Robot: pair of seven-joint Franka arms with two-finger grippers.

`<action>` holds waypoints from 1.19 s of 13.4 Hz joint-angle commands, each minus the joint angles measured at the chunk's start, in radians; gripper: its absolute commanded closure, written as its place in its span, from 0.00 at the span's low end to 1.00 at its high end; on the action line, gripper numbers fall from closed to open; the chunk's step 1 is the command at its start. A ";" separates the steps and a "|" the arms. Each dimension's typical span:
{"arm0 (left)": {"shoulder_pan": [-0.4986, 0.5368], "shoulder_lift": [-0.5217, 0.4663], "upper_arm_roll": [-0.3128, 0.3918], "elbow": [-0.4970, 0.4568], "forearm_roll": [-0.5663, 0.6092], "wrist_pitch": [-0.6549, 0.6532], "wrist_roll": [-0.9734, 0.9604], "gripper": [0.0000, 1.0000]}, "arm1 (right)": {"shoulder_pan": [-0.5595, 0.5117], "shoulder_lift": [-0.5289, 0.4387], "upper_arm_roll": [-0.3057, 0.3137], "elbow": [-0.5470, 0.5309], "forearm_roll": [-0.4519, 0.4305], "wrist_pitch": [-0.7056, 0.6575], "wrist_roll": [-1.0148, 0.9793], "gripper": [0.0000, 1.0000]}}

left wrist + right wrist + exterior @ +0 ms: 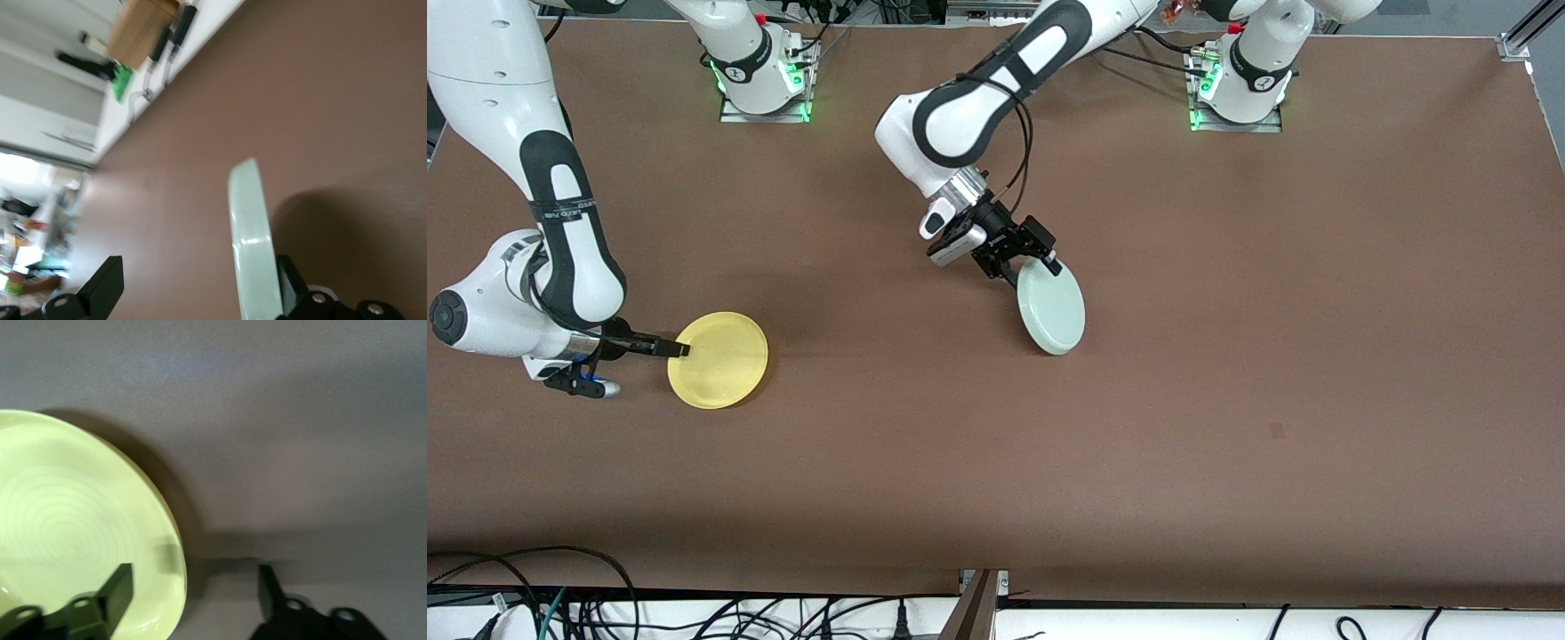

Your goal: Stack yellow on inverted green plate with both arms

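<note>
Count, tabletop [1227, 400]:
- Plates: 2 total. 1 yellow [719, 360], 1 green plate [1051, 310].
- Arms: 2, white with black joints.
- Grippers: 2. Left gripper [1024, 258], right gripper [680, 349].
- Fingers: 2 per gripper, 4 total.
- Arm bases: 2, along tabletop's 12 o'clock edge.
- Tabletops: 1, brown.

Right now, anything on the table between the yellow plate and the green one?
Nothing visible. Only bare table lies between the yellow plate, at the right gripper, and the green plate, tilted on edge at the left gripper.
</note>
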 commanded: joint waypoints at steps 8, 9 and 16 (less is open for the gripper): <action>0.184 -0.054 -0.017 0.021 -0.373 0.394 -0.239 0.00 | 0.002 -0.036 0.012 -0.027 0.016 -0.003 -0.026 1.00; 0.239 -0.078 -0.053 0.017 -0.381 0.393 -0.196 0.00 | 0.002 -0.042 0.012 -0.014 0.016 -0.013 -0.024 1.00; 0.604 -0.233 -0.158 -0.034 -0.531 0.310 0.390 0.00 | 0.041 -0.085 0.021 0.076 0.016 -0.151 -0.009 1.00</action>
